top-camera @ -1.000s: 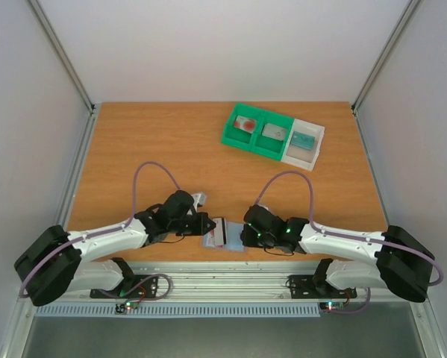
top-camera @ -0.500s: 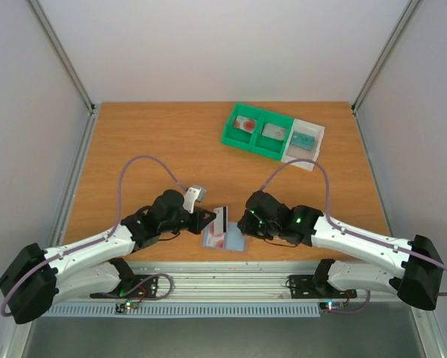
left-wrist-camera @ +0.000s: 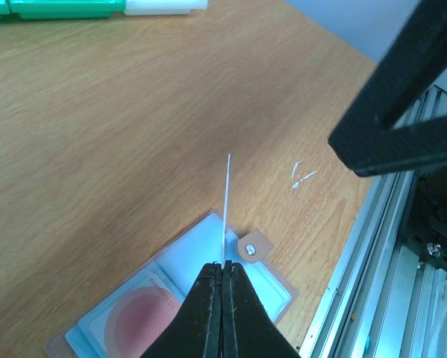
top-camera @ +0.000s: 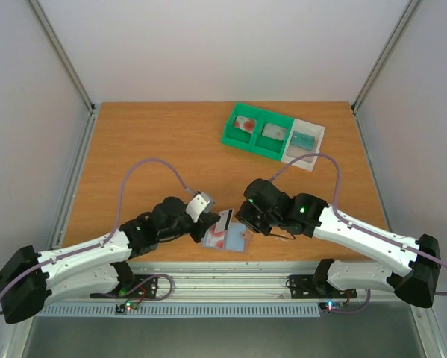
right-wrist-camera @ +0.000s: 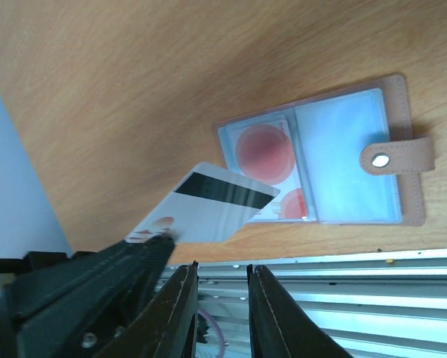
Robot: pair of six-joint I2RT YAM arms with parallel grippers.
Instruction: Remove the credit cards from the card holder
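Observation:
The light blue-grey card holder [top-camera: 236,242] lies open and flat near the table's front edge, with a tan snap tab [left-wrist-camera: 251,248]. A whitish card with a red blotch [left-wrist-camera: 137,321] sits in its left panel; the right wrist view shows this card [right-wrist-camera: 260,148] and a second red blotch [right-wrist-camera: 295,203] below it. My left gripper [top-camera: 210,224] is shut on a whitish credit card [top-camera: 224,218] with a black stripe [right-wrist-camera: 222,189], held above the holder; it shows edge-on in the left wrist view [left-wrist-camera: 226,201]. My right gripper [top-camera: 245,217] is open and empty [right-wrist-camera: 222,282], just right of the card.
A green and white compartment tray [top-camera: 257,145] stands at the back right, holding a red-blotched card [top-camera: 245,123], a greyish card [top-camera: 274,132] and a teal one [top-camera: 304,139]. The metal rail [right-wrist-camera: 342,298] runs along the table's front edge close to the holder.
My left gripper has pulled a card out of the holder and lifted it, tilting it. My right gripper has let go of the holder and moved up and back.

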